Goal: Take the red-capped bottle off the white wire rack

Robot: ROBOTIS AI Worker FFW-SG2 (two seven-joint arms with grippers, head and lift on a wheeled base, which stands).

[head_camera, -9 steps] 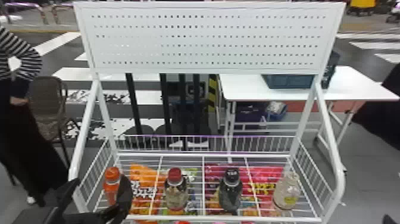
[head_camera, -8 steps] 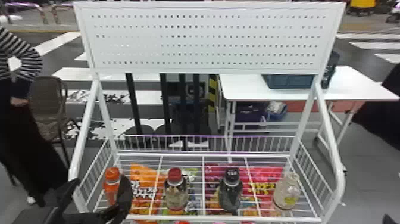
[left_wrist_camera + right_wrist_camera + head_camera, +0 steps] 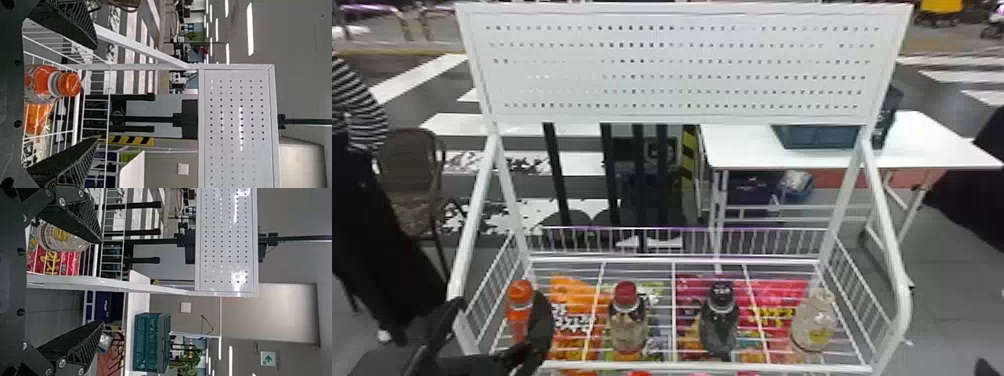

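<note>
Red-capped bottle (image 3: 627, 325): Stands upright on the white wire rack (image 3: 632, 260), second from the robot's left, between an orange-capped bottle (image 3: 519, 310) and a black-capped bottle (image 3: 719, 325); a clear bottle (image 3: 813, 322) completes the row.

Left gripper (image 3: 96, 93): Fingers spread wide, nothing in their grasp, near the orange-capped bottle at the rack's left end.

Right gripper (image 3: 101, 282): Fingers likewise well apart and empty, one of them close by the clear bottle in the right wrist view.

Weight: Probably modest, a drink bottle by its looks, though an onlooker cannot tell how full it is; a filled one would want a firm, steady lift.

Walls: Likely thin plastic, stiff enough to hold shape yet apt to dent under a hard squeeze; unlikely to shatter.

Surface: Smooth and rounded, so it may slip or twist if pinched off-centre.

Best hold: Around the upper body, below the shoulder, with one finger on each side and the bottle kept upright; the red cap (image 3: 625, 292) is a small, sloping target.

Neighbours: The left gripper appears the nearer choice, but would need to rise past the orange-capped bottle first, lest a finger topple it.

Wire shelf: Narrow bars could catch the base in a drag; straight up looks safer.
</note>
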